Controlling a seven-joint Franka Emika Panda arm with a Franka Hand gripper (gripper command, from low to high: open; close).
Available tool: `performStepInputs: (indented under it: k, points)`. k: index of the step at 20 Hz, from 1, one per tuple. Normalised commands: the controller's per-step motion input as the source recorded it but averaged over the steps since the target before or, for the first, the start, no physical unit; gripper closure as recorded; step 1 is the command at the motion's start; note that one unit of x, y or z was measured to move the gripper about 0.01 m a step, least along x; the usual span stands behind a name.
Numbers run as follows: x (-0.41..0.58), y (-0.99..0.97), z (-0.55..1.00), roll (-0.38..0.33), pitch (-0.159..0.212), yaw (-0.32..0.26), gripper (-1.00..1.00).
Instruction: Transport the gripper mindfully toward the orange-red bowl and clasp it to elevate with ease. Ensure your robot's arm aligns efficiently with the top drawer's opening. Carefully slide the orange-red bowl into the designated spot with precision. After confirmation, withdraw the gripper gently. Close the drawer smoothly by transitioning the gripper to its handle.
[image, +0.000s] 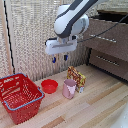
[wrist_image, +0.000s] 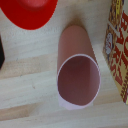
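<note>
The orange-red bowl (image: 49, 86) sits on the wooden table between the red basket and a pink cup. My gripper (image: 59, 58) hangs in the air well above the bowl and cup, open, its two blue-tipped fingers apart with nothing between them. The top drawer (image: 111, 34) juts out of the cabinet at the exterior view's right, its silver handle (image: 101, 39) on the brown front. In the wrist view, part of the bowl (wrist_image: 29, 12) shows at the picture's edge, beside the pink cup (wrist_image: 78, 71); the tip of one finger shows at the left edge.
A red plastic basket (image: 19, 97) stands at the exterior view's left. A pink cup (image: 69, 88) and a yellow-and-red box (image: 76, 78) stand right of the bowl. A lower drawer (image: 110, 63) sits under the top one. A screen wall runs behind the table.
</note>
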Motion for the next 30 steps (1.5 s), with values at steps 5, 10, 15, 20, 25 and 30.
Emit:
performStepInputs:
  k: [5,10,15,20,25,30]
  points:
    - [0.091,0.00,-0.35,-0.066,0.023,-0.002,-1.00]
    - [0.077,0.01,-0.34,-0.055,0.035,-0.014,-1.00]
    - [0.143,0.06,-0.35,-0.053,0.020,-0.007,-1.00]
    - [0.249,0.05,-0.30,-0.056,0.000,0.006,-1.00]
    - [0.282,0.01,-0.24,-0.035,-0.006,0.036,-1.00]
    - [0.169,0.04,-0.27,-0.050,0.000,0.016,-1.00]
